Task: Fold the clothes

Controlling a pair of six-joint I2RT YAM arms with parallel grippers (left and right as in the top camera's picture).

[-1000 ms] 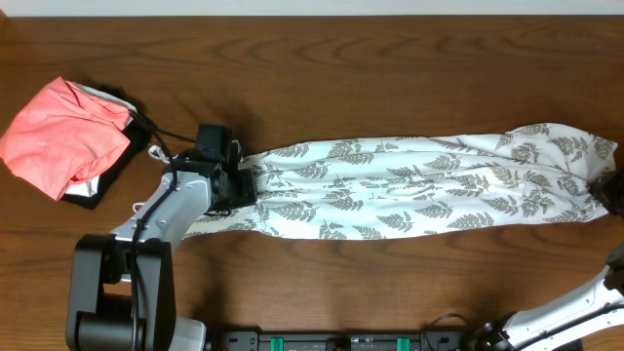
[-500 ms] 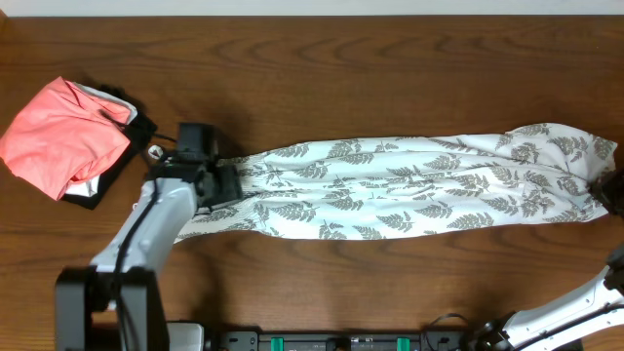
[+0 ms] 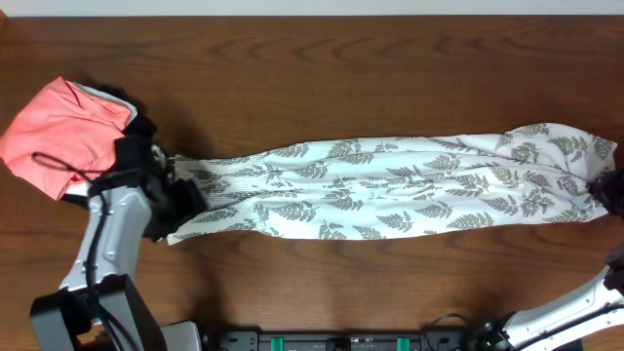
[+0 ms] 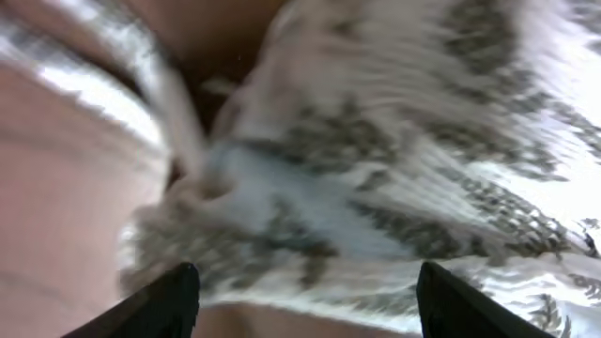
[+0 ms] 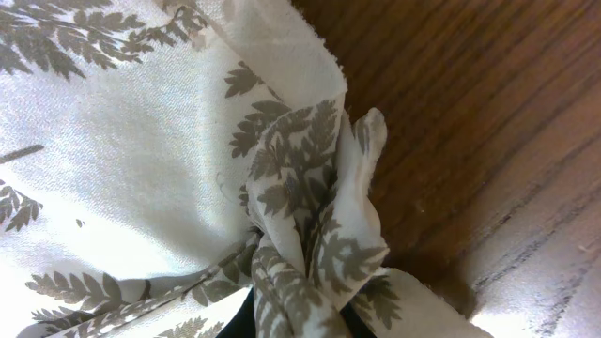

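The fern-print dress [image 3: 409,190] lies stretched across mid-frame. The right gripper [image 3: 610,192] pinches its bunched right end. The left gripper [image 3: 177,201] is spread wide at its left end.

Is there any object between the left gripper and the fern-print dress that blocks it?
Nothing visible does. The left gripper is open at the left end of the dress, with only fabric in front of its fingers.

My left arm [image 3: 105,234] rises from the table's near side, bent at the elbow. Its gripper [image 3: 180,200] sits low with jaws spread wide, fingertips [image 4: 178,296] well apart. My right arm [image 3: 585,300] comes in at the far right. Its gripper [image 3: 611,190] is pinched tight on a bunch of the dress [image 5: 300,188].
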